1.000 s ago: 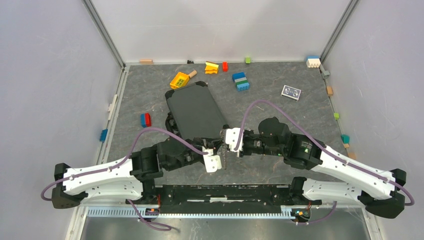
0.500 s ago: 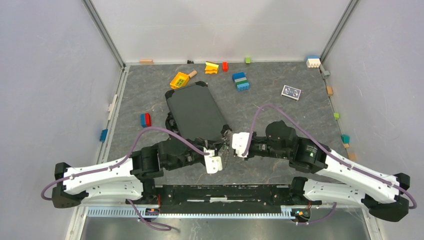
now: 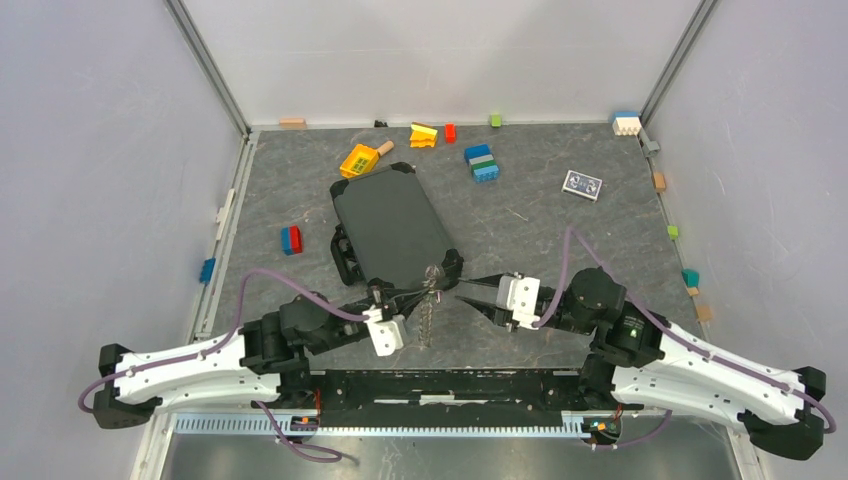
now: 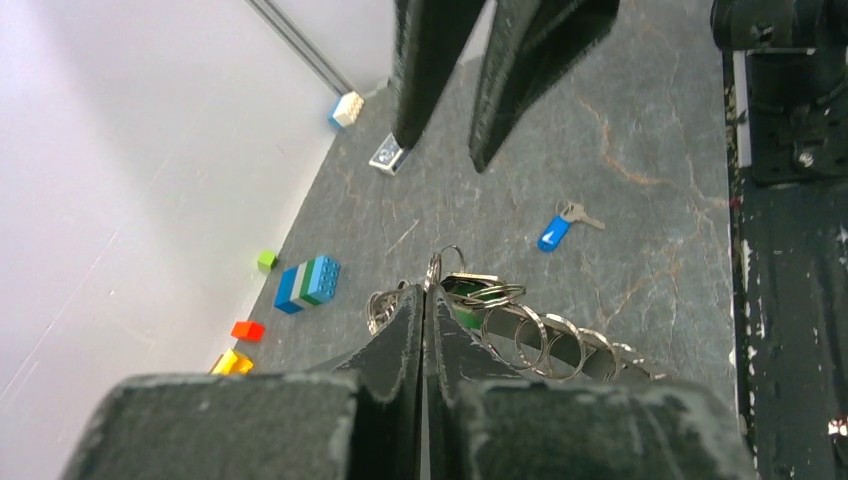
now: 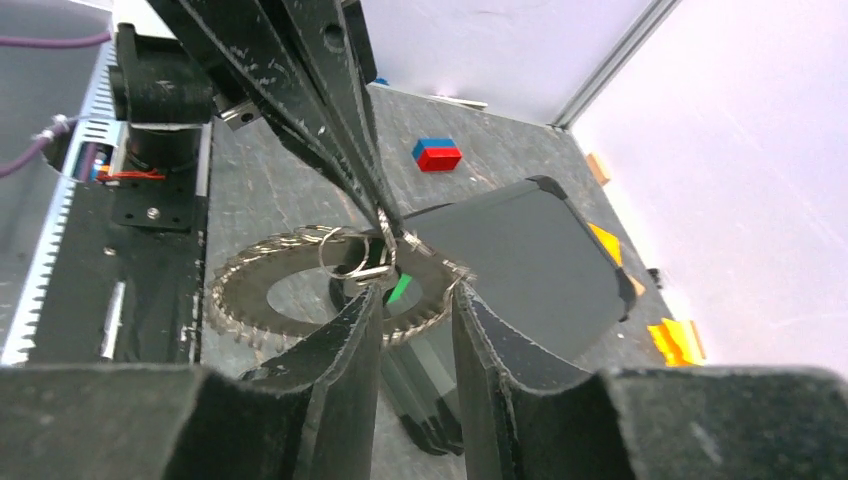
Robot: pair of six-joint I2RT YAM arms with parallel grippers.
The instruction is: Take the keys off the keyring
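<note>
- Left claw (image 4: 425,300) pinched tight on keyring (image 5: 250,272), holding it up over the table's (image 3: 560,230) near edge, mid-width, so keys (image 5: 232,305) hang clear.
- Right claw (image 5: 418,298) apart, empty, facing the ring; probably lined up to take one key.

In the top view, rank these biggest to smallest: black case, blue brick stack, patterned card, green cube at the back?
1. black case
2. blue brick stack and patterned card, about alike
3. green cube
</note>
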